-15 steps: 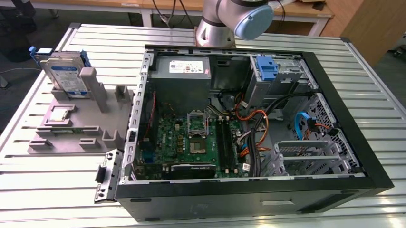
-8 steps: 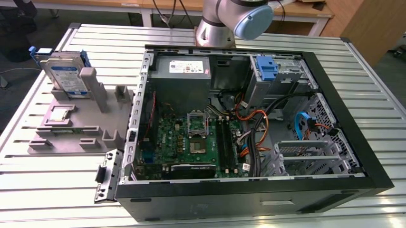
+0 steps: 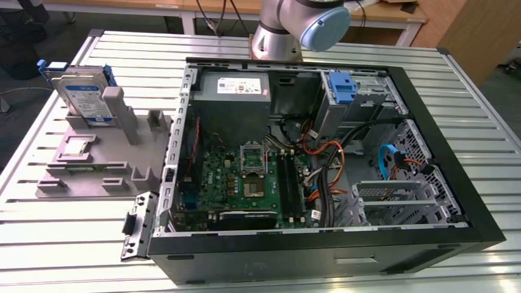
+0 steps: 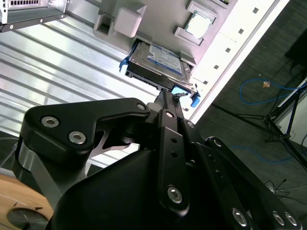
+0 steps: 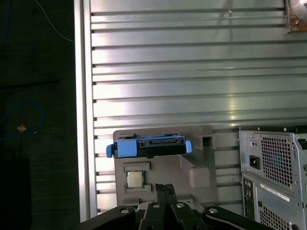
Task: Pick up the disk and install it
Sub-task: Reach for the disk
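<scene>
The gripper hangs above the table with its two black fingers pressed together and nothing between them; in the second wrist view the gripper points down toward the disk, apart from it.

The disk stands on end in a slot of a grey holder; in the first wrist view its top edge and blue carrier frame face the camera. In the exterior view the disk sits at the far end of the holder, its long axis roughly upright and its blue-and-white label turned toward the camera. The holder also carries one processor chip in a square recess, near the disk but not touching it.

The holder lies on a slatted metal table, just beside one open computer case on the exterior view's right. Inside the case are one green mainboard, one grey power supply box with a white sticker, one bare blue bracket in the far drive bay, and a tangle of orange and black cables.

There is one disk, one holder, one chip and one case; the arm's base rises behind the case.
</scene>
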### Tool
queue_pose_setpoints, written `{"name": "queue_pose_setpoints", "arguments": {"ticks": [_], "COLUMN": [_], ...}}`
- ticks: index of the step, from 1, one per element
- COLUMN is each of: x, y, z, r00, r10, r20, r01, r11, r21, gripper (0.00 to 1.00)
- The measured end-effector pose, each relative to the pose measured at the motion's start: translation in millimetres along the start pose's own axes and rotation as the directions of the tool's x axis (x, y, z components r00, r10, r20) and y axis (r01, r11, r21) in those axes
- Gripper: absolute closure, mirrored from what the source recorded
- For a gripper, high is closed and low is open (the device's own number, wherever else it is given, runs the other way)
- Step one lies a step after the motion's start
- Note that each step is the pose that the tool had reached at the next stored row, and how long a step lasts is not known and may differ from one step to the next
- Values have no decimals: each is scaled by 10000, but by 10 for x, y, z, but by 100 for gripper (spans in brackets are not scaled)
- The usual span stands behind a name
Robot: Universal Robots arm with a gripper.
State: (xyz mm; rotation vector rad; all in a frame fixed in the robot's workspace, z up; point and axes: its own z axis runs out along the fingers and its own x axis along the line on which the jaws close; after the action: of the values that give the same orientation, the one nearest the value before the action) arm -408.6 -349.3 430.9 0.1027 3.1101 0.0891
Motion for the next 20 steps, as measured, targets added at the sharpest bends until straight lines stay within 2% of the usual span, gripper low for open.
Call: {"name": "queue_pose_setpoints", "arguments": {"ticks": [20], "x": [3], "y": [1], "z": [87], "r00": [10000], "r10": [0], "r20": [1], "r01": [0], "r11": [10000], "r21": [-1], "gripper": [89]}}
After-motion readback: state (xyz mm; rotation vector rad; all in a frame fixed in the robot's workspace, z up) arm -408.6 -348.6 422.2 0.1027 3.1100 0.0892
